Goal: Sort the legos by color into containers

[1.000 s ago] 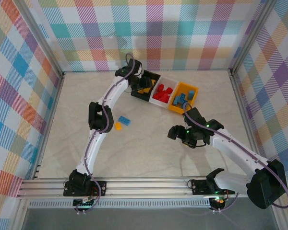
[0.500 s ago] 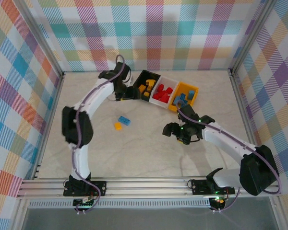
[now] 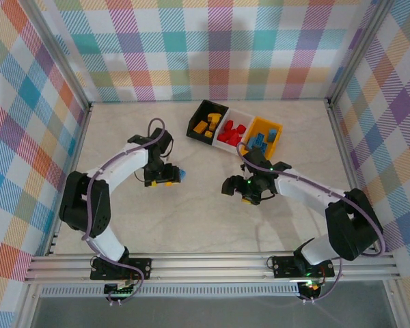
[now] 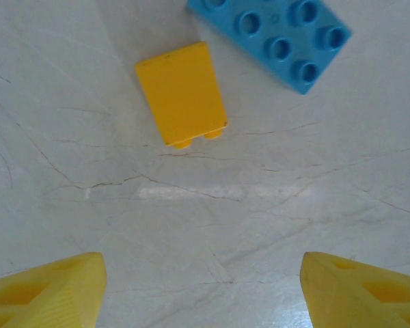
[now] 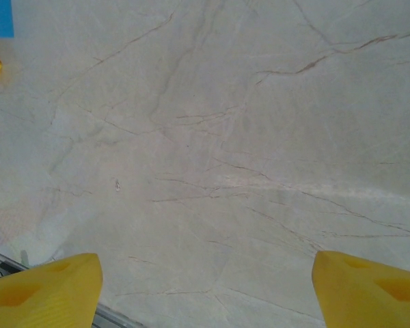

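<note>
Table: pale, marbled table [image 3: 191, 225]; the black bin [image 3: 195, 117] stands toward its far side, a little right of centre.
Left arm: the left arm [image 3: 116, 164] bends out to the left and ends nearer the arm bases than the black bin, to the bin's left.
Right arm: the right arm [image 3: 307, 195] reaches in from the right and ends nearer the bases than the black bin, slightly to its right.
Bins: three are joined in a row that slants away from the black bin toward the near right, first the white bin [image 3: 240, 114], then the orange bin [image 3: 278, 134].
Bin contents: yellow bricks [image 3: 208, 125] lie in the black bin, red bricks [image 3: 231, 132] in the white one and blue bricks [image 3: 258, 141] in the orange one.
Left gripper: the left gripper [image 4: 205, 294] hangs over the table with jaws wide apart and nothing between them.
Right gripper: the right gripper [image 5: 205, 294] also has its jaws wide apart, over bare table.
Blue brick: the blue brick [image 4: 277, 37] lies flat with studs up, on the table near-left of the black bin. In the left wrist view its long axis runs from upper left to lower right.
Yellow brick: the yellow brick [image 4: 182, 93] lies just beside the blue one, not touching. A smooth face is up, its studs point toward the fingertips [image 4: 44, 290], and its long axis is nearly in line with them.
</note>
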